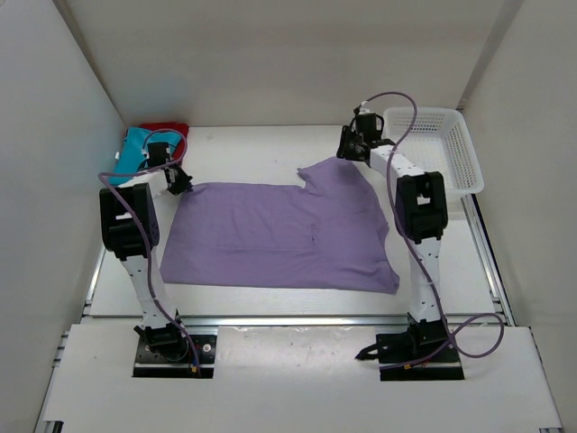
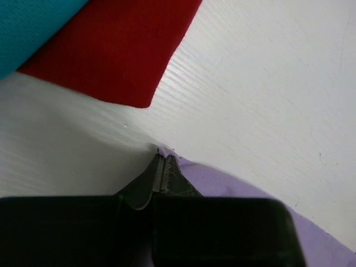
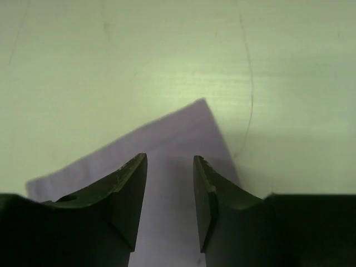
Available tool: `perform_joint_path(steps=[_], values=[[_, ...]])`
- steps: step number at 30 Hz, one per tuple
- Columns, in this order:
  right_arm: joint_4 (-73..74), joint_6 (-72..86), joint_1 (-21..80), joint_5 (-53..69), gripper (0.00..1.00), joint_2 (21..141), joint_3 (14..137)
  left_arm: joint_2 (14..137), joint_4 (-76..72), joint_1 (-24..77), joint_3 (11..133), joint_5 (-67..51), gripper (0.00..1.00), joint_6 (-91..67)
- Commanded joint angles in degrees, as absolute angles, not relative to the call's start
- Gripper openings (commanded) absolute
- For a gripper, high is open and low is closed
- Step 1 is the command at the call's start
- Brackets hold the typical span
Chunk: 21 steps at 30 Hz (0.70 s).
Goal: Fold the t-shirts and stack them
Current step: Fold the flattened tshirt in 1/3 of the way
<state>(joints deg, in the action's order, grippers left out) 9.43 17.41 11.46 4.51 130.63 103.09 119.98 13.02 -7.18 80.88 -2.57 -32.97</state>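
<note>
The lavender t-shirt lies spread flat in the middle of the table. My left gripper is shut on its far left corner, pinching the cloth between the fingertips. My right gripper is open above the shirt's far right sleeve, the cloth lying between the jaws and not held. The red t-shirt and the teal-blue t-shirt lie bunched in the far left corner; both show in the left wrist view, the red shirt and the teal one.
A white mesh basket stands at the far right by the right arm. White walls enclose the table on the left, back and right. A metal rail runs along the near edge.
</note>
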Motion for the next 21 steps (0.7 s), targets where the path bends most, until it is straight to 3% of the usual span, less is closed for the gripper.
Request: perform_joint_path(steps=[1,7,12,17,21], values=[[21.0,14.0,12.0,-1.9,0.37,137.5,116.9,116.0,10.9,-7.2,80.9,-4.2,0.0,-34.4],[40.6,11.1,12.7,-6.4,0.42,156.4,154.5,115.8,10.3,-7.1,80.3,-4.5,0.0,-34.5],[36.7,10.9,12.0,-6.5,0.41,153.3,145.4,116.5,10.1,-6.7,80.2,-4.7,0.0,-34.6],[41.5,10.5,12.3,-7.1,0.35,155.7,150.2,115.9,9.6,-7.1,79.6,-4.7,0.0,-35.1],[40.3,10.4,12.0,-4.7,0.13,155.4,149.3,115.5,9.0,-6.7,79.1,-4.7,0.0,-35.3]])
